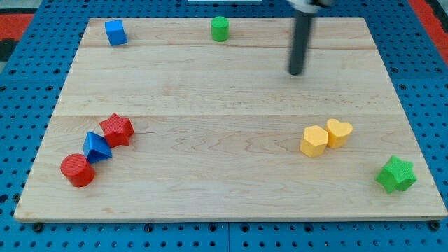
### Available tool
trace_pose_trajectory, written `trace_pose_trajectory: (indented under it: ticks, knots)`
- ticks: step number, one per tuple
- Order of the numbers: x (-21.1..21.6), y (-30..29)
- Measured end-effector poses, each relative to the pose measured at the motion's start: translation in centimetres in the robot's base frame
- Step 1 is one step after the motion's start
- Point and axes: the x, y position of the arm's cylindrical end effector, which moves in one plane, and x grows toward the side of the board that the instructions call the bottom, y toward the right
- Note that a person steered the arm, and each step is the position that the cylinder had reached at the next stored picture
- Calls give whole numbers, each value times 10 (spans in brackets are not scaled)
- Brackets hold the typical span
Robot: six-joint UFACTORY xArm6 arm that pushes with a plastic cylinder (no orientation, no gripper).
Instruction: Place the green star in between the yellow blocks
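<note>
Tip [297, 73] down on the board's upper right area, touching nothing — bare rod, no jaws, so nothing held or grasped. Green cylinder [220, 29] toward the view's top, left of the tip, well apart. Blue cube [115, 32] farther left near the top-left corner.

Below the tip, toward the view's right: yellow hexagonal block [314, 141] and yellow heart [339, 131], touching or nearly so — no visible gap between them. Green star [396, 174] sits near the bottom-right corner of the wooden board [210, 105], right of and below the yellows, close to the edge.

Far left cluster, unrelated: red star [116, 129], blue triangular block [96, 147], red cylinder [77, 170].

Task barely begun, judging by layout. Risks: star so near the edge that getting behind it means a tight approach — an off-centre push likely spins it or slides it off the board. Yellows packed together, so driving the star in probably scatters both rather than parting them; may need separating first. Straight descent from here would clear the yellows.
</note>
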Motion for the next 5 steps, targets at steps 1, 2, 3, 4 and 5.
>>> trace_pose_trajectory:
  ticks: [1, 2, 3, 4, 5]
  knots:
    - [27, 118]
    - [122, 165]
    - [188, 138]
    - [200, 65]
    - [212, 77]
